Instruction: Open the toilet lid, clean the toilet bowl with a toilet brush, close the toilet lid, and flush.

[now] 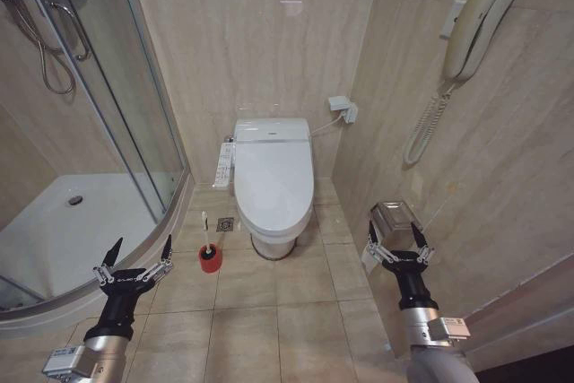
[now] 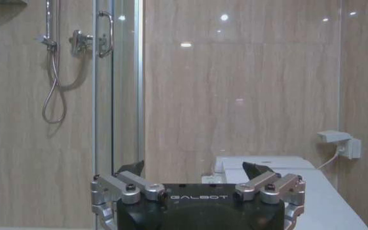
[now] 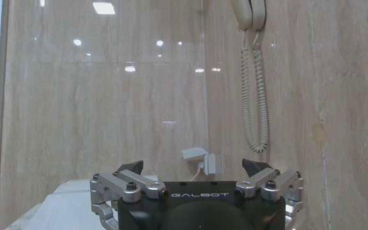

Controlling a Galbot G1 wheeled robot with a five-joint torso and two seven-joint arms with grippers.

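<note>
Both jaws gape empty; toilet lid [image 1: 273, 177] lies shut, long axis toward robot.

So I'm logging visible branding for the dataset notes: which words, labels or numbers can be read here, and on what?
"GALBOT": on the left claw body.
"GALBOT": on the right claw body.
Side control panel button markings: too small to read.
Toilet lid: no readable text.

The glossy white oval plastic toilet lid [image 1: 273, 177] is lying shut over the white ceramic toilet bowl [image 1: 273, 241] against the far wall. The thin white-handled toilet brush [image 1: 206, 232] is standing upright in its round red holder [image 1: 210, 260], just beside the bowl's base.
</note>
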